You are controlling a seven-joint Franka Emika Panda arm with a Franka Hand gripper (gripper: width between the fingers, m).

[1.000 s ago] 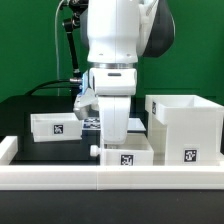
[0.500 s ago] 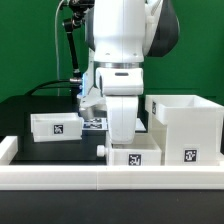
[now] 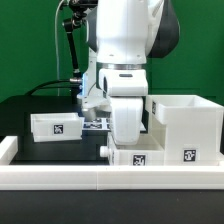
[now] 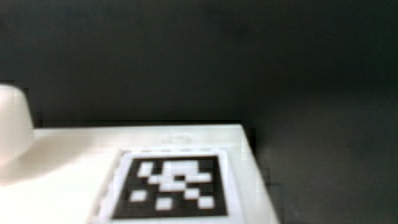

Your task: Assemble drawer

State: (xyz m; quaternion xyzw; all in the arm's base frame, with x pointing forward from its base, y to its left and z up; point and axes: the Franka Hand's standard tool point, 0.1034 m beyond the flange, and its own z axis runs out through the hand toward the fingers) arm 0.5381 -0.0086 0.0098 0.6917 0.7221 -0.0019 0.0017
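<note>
A small white drawer (image 3: 135, 157) with a marker tag and a round knob (image 3: 104, 150) lies at the front of the table. My gripper (image 3: 128, 140) reaches straight down into it. Its fingertips are hidden behind the drawer's wall, and the drawer travels with them. In the wrist view the drawer's white top and its tag (image 4: 175, 185) fill the lower part, and a white finger shows at the left edge. The large open white drawer case (image 3: 188, 125) stands just to the exterior view's right, close to the held drawer. A second small white drawer (image 3: 57, 126) lies on the exterior view's left.
A low white rail (image 3: 60, 175) runs along the front of the black table (image 4: 214, 60). The marker board (image 3: 93, 123) lies behind my gripper, between the two small drawers. A black camera stand and cables rise at the back on the exterior view's left.
My gripper and the small drawer have slid toward the exterior view's right, closer to the large case. The other drawer and the case have not moved.
</note>
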